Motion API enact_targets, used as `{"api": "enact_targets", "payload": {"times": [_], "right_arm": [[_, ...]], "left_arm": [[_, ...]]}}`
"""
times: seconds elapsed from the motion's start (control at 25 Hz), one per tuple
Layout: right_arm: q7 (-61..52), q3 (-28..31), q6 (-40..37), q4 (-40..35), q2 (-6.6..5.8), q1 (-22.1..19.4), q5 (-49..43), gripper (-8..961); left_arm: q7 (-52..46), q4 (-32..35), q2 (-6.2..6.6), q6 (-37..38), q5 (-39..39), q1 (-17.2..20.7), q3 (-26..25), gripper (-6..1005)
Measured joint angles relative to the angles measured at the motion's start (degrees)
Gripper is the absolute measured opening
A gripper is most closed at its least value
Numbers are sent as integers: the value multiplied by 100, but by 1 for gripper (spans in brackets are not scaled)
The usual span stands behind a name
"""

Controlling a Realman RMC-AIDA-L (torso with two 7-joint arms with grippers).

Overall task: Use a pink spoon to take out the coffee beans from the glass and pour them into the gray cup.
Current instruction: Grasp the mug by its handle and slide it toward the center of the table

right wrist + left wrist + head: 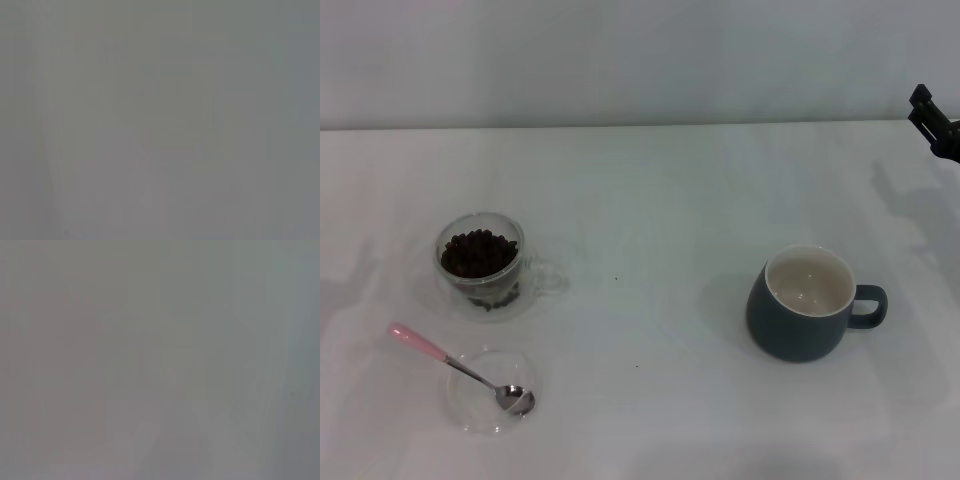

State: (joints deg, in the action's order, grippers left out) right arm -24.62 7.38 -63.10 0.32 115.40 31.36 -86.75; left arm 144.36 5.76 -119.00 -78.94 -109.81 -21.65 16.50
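Pink spoon (455, 367) rests with its bowl in a glass dish (490, 392), near the glass (480, 263) of coffee beans (477, 253). Right gripper (937, 122) at the desk's (650, 190) far right edge; finger state cannot be told.

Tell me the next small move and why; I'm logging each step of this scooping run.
Probably bring the left end effector, not in view, over to the pink spoon, which lies untouched with its bowl in the clear dish. The coffee beans sit in the glass; the gray cup looks empty.
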Motion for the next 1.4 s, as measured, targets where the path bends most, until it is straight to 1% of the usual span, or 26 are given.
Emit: {"api": "enact_targets", "payload": {"times": [0.16, 0.44, 0.76, 0.96, 1.04, 1.16, 1.28, 1.4], "right_arm": [[0, 0, 0, 3, -1, -4, 0, 855], [0, 0, 0, -4, 0, 18, 0, 851], [2, 0, -21, -1, 0, 27, 0, 847], [-16, -5, -75, -28, -13, -44, 0, 844], [-156, -37, -252, -39, -36, -162, -18, 843], [-476, -263, -1012, -87, -57, -558, -77, 841], [-570, -641, -1544, -164, -52, -1009, -83, 840], [-582, -1042, -1866, -110, -50, -1429, -85, 838]], "left_arm": [[-41, -51, -8, -5, -129, -6, -7, 893], [-17, -75, -9, -41, -139, -4, -7, 893], [-14, -39, -2, -49, -121, 76, 20, 892], [-13, -33, 0, -77, -101, 124, 27, 892], [-13, -33, 1, -79, -94, 128, 28, 892], [-13, -50, 0, -63, -108, 104, 12, 893], [-13, -57, -4, -17, -179, 45, -13, 893], [-13, -43, 1, 14, -244, 16, -12, 893]]}}
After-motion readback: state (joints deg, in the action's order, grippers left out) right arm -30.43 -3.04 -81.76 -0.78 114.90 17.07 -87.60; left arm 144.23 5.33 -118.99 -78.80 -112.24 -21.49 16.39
